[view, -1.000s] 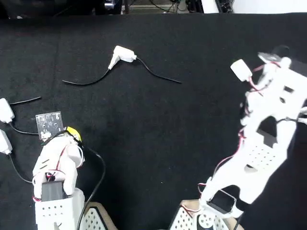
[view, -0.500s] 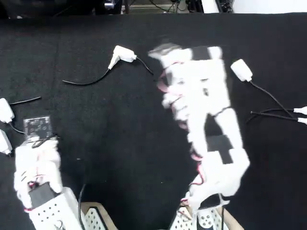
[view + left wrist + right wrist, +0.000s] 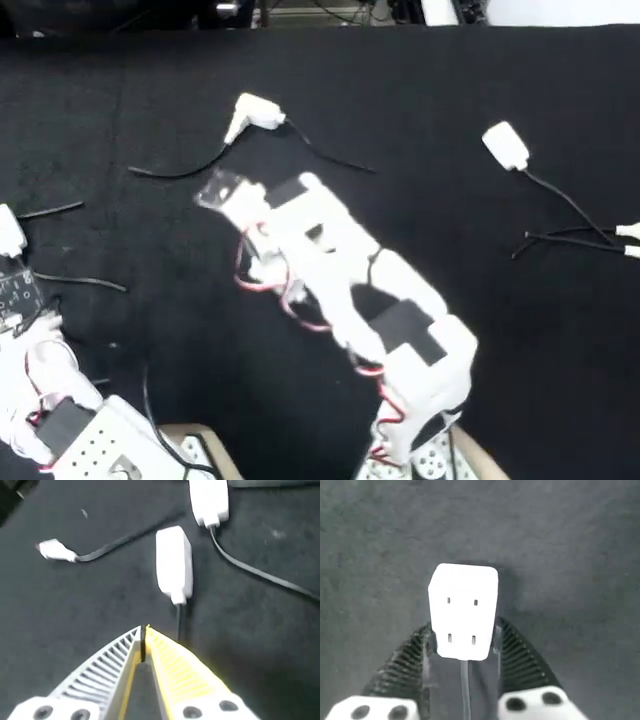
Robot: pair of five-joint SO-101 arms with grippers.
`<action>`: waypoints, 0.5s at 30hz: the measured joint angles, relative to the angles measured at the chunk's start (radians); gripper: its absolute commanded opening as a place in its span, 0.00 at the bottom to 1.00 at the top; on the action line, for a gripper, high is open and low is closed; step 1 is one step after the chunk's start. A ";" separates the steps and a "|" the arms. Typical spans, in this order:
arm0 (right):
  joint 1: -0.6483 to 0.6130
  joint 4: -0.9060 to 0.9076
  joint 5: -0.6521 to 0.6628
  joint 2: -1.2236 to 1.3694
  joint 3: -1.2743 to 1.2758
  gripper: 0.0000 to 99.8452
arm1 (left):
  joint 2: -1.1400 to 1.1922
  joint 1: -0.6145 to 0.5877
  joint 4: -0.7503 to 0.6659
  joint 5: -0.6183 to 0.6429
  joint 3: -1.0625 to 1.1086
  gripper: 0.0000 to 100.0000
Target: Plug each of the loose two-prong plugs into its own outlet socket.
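My right gripper (image 3: 464, 625) is shut on a white outlet socket (image 3: 464, 605); its slotted face points toward the wrist camera and its cable runs back between the fingers. In the high view this gripper (image 3: 215, 190) hovers left of centre, just short of a white plug (image 3: 255, 112) with black cable. My left gripper (image 3: 144, 629) is shut on nothing, at the table's left edge (image 3: 20, 290). Just beyond its tips lies a white block (image 3: 172, 565) on a black cable. A second white block (image 3: 210, 500) and a small white plug (image 3: 55, 550) lie farther off.
Another white socket (image 3: 505, 146) lies at the far right, its black cable trailing toward loose cable ends (image 3: 625, 232) at the right edge. A white block (image 3: 8, 230) sits at the left edge. Black cloth (image 3: 450, 80) covers the table.
The right arm has swung from the far right across the table to left of centre. The left arm has shifted left toward the table's edge.
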 measured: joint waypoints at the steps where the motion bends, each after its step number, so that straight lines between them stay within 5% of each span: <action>1: -0.005 -0.049 -0.040 0.000 0.028 0.01 | 0.000 0.000 0.028 0.000 0.000 0.03; 5: -0.006 -0.152 -0.180 -0.015 0.060 0.01 | 0.000 0.000 0.097 0.000 0.000 0.03; 11: -0.074 -0.117 -0.132 -0.020 0.071 0.01 | 0.000 0.000 0.100 0.000 0.000 0.04; 15: -0.087 -0.120 -0.107 -0.021 0.084 0.01 | 0.000 0.000 0.100 0.000 0.000 0.20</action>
